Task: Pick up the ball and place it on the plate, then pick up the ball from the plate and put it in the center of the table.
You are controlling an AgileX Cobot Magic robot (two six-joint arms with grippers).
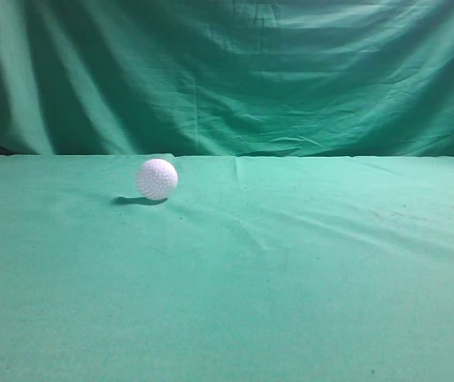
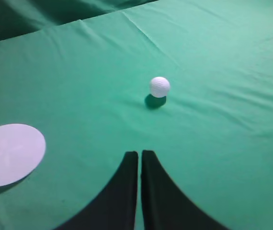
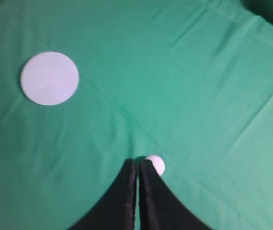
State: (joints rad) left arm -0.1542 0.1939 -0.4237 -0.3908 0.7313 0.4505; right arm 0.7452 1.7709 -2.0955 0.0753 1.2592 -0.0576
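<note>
The ball (image 1: 157, 178) sat alone on the green table (image 1: 291, 278), left of the middle and near the back edge. The white plate (image 3: 50, 78) lay flat, well apart from it. The left gripper (image 2: 140, 155) had its jaws almost shut, holding nothing. The right gripper (image 3: 137, 164) was almost shut too, empty, above the ball.

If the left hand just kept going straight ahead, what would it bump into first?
Probably the ball. It sits ahead of the shut left hand, slightly to the right, with only bare table between. Depth is hard to judge, so it might just slip past.
</note>
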